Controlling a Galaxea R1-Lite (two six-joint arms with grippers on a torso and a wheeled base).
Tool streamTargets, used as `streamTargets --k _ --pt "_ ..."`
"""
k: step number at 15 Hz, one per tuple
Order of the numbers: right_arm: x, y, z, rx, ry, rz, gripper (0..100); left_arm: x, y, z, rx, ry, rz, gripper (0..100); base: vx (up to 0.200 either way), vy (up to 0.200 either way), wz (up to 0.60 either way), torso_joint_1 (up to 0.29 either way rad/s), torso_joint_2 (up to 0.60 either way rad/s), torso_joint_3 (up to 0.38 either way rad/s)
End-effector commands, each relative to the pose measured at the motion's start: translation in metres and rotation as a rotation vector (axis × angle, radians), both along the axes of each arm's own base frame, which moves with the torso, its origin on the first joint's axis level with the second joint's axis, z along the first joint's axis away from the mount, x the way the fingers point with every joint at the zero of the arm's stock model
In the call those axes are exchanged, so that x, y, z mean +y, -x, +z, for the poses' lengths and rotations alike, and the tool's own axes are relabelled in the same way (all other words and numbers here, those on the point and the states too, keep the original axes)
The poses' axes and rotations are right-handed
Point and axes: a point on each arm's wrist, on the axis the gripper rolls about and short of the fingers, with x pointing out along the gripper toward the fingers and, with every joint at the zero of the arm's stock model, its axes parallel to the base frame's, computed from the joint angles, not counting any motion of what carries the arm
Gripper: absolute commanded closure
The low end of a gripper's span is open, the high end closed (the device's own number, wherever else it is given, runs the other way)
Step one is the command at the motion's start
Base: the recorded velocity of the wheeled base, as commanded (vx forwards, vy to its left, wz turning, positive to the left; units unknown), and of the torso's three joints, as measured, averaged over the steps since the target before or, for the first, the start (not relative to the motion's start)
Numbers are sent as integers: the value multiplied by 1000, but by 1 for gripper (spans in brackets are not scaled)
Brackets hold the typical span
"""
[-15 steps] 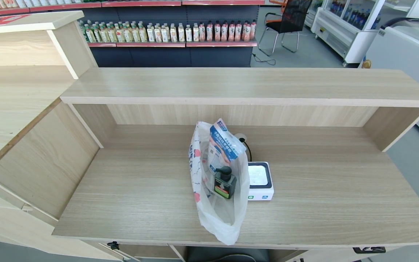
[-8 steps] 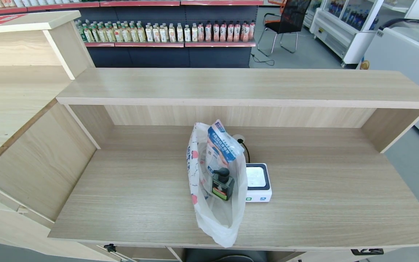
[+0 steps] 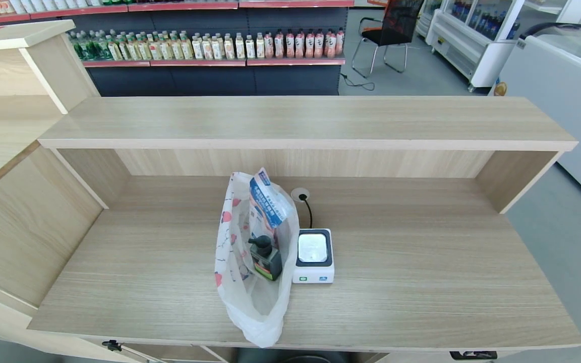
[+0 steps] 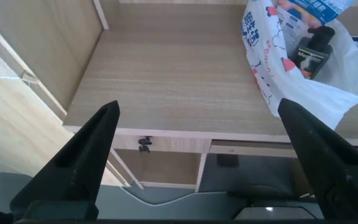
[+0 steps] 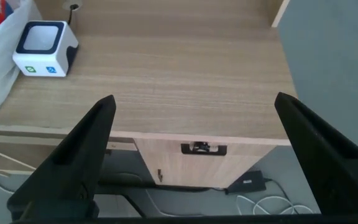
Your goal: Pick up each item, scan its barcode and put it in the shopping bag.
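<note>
Lower centre of the head view: a translucent white plastic shopping bag (image 3: 235, 297) with red print stands open on the pale wood-grain counter (image 3: 421, 282). It holds an upright black pump bottle (image 3: 266, 259) and a blue-and-white pouch (image 3: 269, 204) that juts from its far end. Just beside it on the right is a white box-shaped scanner (image 3: 313, 256) with a black cable (image 3: 309, 216). Upper frame: raised ledge (image 3: 310, 121), shelf of bottled drinks (image 3: 210, 46), black chair (image 3: 386, 33), white freezers (image 3: 472, 45), grey floor. Left gripper (image 4: 199, 109) and right gripper (image 5: 196, 102), black with wedge-shaped fingers, sit off the counter's near edge, spread wide and gripping nothing.
</note>
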Motion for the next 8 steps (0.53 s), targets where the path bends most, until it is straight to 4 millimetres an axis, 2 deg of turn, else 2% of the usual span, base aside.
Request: streamTargets --k 1,3,7,8 --pt "0 0 0 4 2 0 100 0 0 0 0 -2 1 0 0 0 0 0 0 0" --pt "0 0 0 4 1 0 100 0 -1 0 12 -5 -1 0 0 0 0 0 0 0" --pt "0 0 0 4 1 0 100 0 -1 0 9 -5 1 0 200 0 0 -4 1 2" --pt "0 0 0 4 -1 0 100 0 0 0 0 -2 1 0 0 0 0 0 0 0"
